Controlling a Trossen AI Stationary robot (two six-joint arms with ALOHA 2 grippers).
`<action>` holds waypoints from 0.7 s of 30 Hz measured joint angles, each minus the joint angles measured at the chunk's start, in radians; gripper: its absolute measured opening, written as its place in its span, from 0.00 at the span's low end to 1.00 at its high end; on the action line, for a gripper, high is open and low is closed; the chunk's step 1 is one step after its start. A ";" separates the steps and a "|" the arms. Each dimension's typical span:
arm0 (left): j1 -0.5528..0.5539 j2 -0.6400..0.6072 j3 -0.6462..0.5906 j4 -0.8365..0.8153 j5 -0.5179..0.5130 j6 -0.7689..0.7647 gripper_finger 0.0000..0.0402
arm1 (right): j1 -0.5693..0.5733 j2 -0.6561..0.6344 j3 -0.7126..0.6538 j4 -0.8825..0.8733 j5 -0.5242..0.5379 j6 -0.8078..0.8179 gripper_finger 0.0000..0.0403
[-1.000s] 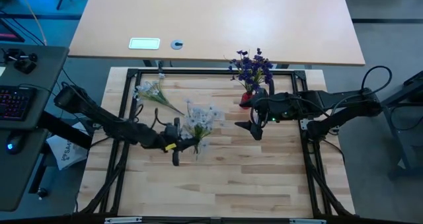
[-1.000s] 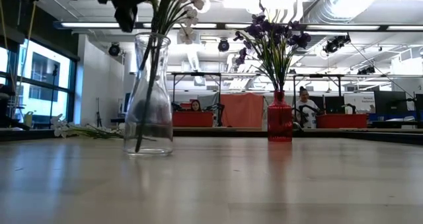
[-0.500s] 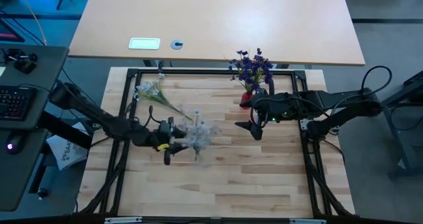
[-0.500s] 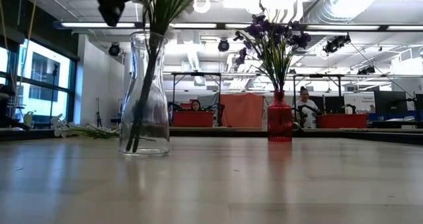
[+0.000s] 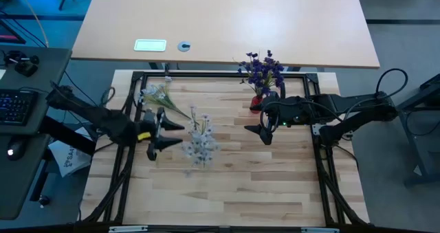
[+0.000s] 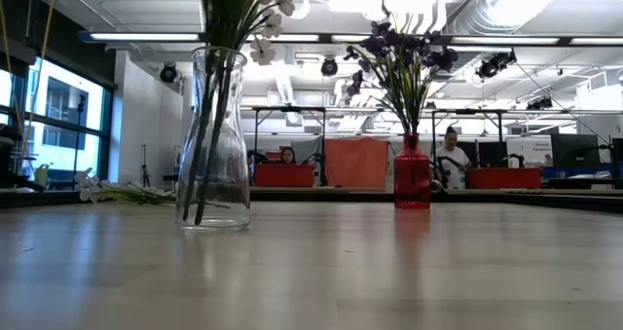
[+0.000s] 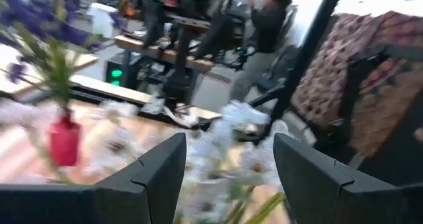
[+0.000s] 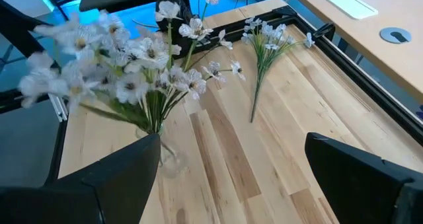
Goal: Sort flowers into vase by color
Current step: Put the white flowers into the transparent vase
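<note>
A bunch of white flowers [image 5: 199, 142] stands with its stems in the clear glass vase [image 6: 214, 140], blossoms spreading above the rim [image 8: 125, 72]. My left gripper [image 5: 168, 133] is open just left of that bunch, with the blossoms ahead of its fingers [image 7: 228, 145]. One more white sprig [image 5: 159, 95] lies flat on the table at the far left. The purple flowers [image 5: 261, 69] stand in the red vase [image 6: 412, 171] at the far side. My right gripper [image 5: 265, 131] hovers open in front of the red vase, holding nothing.
A black frame [image 5: 206, 75] runs around the wooden work surface. A larger tan table [image 5: 227, 20] lies beyond it. There is bare wood [image 5: 227, 185] toward the near edge. People sit at desks in the room behind [image 6: 450, 155].
My left gripper has opened and let go of the white flowers. It has drawn back toward the table's left and far edges. The stems have dropped deeper into the clear vase, which shifted slightly. My right arm kept still.
</note>
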 joint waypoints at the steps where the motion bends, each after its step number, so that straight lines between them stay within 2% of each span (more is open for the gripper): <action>1: 0.009 0.000 0.027 -0.043 -0.005 0.011 0.54 | 0.000 0.000 0.000 0.000 0.000 0.000 0.93; 6: 0.055 0.005 0.112 -0.166 -0.060 0.105 0.54 | 0.000 0.000 0.000 0.000 0.002 0.015 0.93; 10: 0.130 -0.001 0.210 -0.230 -0.246 0.073 0.54 | 0.000 0.000 0.000 0.000 0.002 0.060 0.93; 12: 0.196 0.005 0.249 -0.293 -0.289 0.006 0.54 | 0.000 0.000 0.000 0.000 0.002 0.078 0.93; 16: 0.381 0.030 0.305 -0.462 -0.229 -0.097 0.54 | 0.000 0.000 0.000 0.001 0.002 0.087 0.93; 21: 0.644 0.084 0.313 -0.518 -0.004 -0.139 0.54 | 0.000 0.000 0.000 0.001 0.002 0.087 0.93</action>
